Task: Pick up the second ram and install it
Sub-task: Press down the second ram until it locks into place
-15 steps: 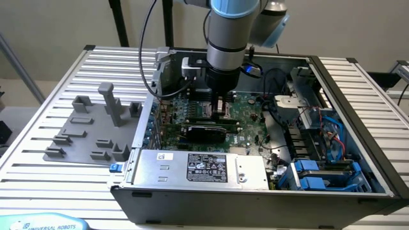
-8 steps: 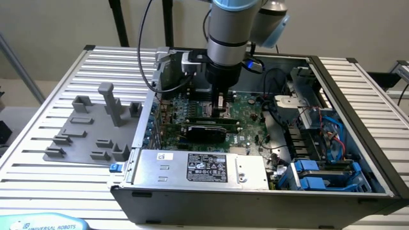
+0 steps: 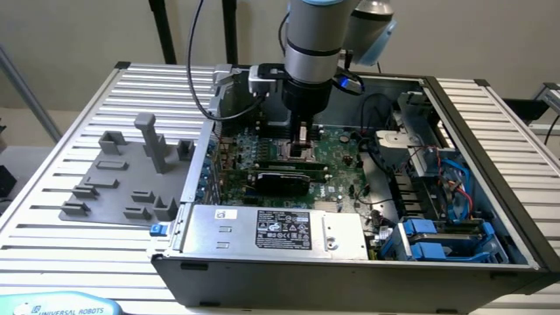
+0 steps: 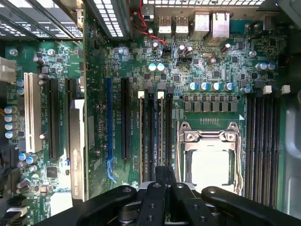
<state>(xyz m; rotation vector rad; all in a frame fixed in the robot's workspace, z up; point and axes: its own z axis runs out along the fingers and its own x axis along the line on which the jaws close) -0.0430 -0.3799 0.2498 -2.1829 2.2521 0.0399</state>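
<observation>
1. My arm (image 3: 311,39) is a grey metal cylinder with dark ring seams and a pale blue joint cap.
2. A black cable loops off a small silver box at the wrist.
3. My gripper (image 4: 162,181) is glossy black, with round screw heads along its fingers (image 4: 151,202).
</observation>
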